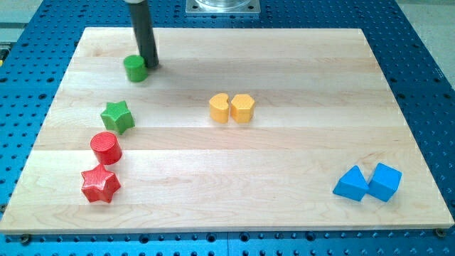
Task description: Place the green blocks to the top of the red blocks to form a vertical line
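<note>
One green cylinder point(135, 68) touches my tip point(151, 66).

Pale striped wood tabletop point(284, 156) on blue perforated base point(426, 71); green cylinder point(135, 68), green star point(117, 116), red cylinder point(106, 148), red star point(99, 184), two yellow blocks point(232, 108), two blue blocks point(368, 183), dark rod point(144, 32).

A lab bench: a pale wooden board point(284, 163) as surface lies on a blue perforated metal table point(426, 85), with a metal mounting plate point(222, 6) at top centre.
</note>
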You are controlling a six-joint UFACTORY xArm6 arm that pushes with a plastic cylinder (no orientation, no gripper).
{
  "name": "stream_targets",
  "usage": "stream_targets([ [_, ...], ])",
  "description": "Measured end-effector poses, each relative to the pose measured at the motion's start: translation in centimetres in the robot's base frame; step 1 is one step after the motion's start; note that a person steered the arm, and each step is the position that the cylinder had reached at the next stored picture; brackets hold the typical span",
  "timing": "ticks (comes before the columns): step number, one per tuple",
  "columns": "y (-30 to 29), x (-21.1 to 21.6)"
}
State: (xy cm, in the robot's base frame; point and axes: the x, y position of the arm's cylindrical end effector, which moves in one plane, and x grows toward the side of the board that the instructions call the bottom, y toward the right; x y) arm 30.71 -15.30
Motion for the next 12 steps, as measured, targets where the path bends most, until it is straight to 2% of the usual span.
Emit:
stream_targets([
  [1, -0.9, -3.8],
  [2, -3.2, 0.5],
  [3, -3.0, 3.1],
  [4, 2.1, 2.8],
  [5, 2.0, 6.4],
  [7, -0.3, 1.6],
  [8, -1.6, 3.7],
  [12, -2.5, 5.3],
])
